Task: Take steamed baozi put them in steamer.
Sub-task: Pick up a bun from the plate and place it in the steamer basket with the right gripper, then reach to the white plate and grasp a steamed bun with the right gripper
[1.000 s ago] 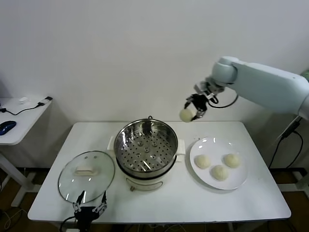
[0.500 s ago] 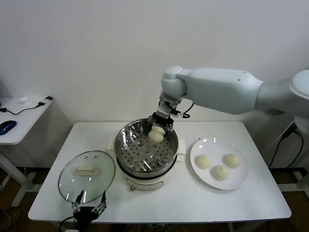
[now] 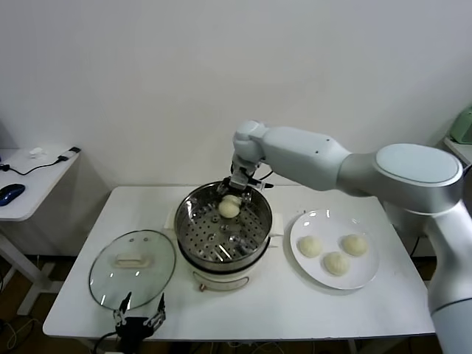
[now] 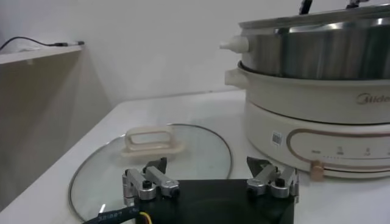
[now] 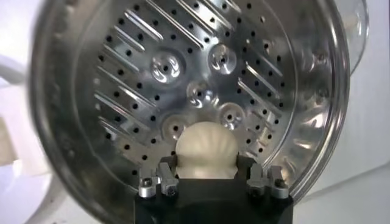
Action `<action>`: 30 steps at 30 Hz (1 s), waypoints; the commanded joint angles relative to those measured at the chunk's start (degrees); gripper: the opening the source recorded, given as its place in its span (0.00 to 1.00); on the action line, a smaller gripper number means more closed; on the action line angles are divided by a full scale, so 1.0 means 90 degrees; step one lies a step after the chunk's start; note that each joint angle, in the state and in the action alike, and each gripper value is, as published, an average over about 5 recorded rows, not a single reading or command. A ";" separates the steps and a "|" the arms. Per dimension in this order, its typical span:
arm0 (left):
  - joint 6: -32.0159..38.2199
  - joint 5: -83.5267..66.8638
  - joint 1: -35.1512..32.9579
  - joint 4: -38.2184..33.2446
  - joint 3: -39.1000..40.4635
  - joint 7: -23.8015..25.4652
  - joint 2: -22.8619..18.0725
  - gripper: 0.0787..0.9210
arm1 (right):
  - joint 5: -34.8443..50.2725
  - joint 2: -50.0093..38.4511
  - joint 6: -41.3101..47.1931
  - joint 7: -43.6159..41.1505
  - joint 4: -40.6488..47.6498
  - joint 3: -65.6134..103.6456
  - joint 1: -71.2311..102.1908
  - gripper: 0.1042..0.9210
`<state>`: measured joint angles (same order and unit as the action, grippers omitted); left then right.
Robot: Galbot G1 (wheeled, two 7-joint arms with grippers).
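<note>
Right gripper (image 3: 230, 198) partly hides baozi (image 5: 206, 148) over steamer (image 3: 193, 214).

Round shiny stainless-steel steamer pot (image 4: 317, 45): cut off at frame's upper right; control labels on its cream-white base (image 4: 341, 153) too small to read.

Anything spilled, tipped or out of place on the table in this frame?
Nothing stands out. The steamer sits upright, its glass lid flat on the table beside it, three baozi on the plate. The right gripper holds a fourth baozi over the tray; the left gripper waits at the table's near edge.
</note>
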<state>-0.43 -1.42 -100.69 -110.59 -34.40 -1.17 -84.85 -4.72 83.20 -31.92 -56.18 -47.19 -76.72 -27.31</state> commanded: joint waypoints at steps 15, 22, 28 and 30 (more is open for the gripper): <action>0.0027 0.0055 -0.0033 -0.0030 0.0047 -0.0041 -0.0023 0.88 | 0.2586 -0.0405 -0.0374 -0.0993 -0.0189 -0.0527 -0.1253 0.88; 0.0049 0.0059 -0.0084 -0.0039 0.0077 -0.0060 -0.0017 0.88 | 0.4361 -0.2419 0.1609 -0.1159 -0.1455 -0.1921 -0.2637 0.88; 0.0040 0.0034 -0.0037 -0.0057 0.0089 -0.0061 -0.0021 0.88 | 0.4313 -0.4233 0.4031 -0.0014 -0.3155 -0.3204 -0.2941 0.88; 0.0036 0.0029 -0.0022 -0.0054 0.0086 -0.0060 -0.0021 0.88 | 0.4365 -0.4615 0.4580 0.0245 -0.3675 -0.3455 -0.2903 0.88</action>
<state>-0.04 -1.08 -100.86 -111.01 -33.64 -1.72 -85.06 27.44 56.96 -9.02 -58.46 -66.65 -97.40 -47.12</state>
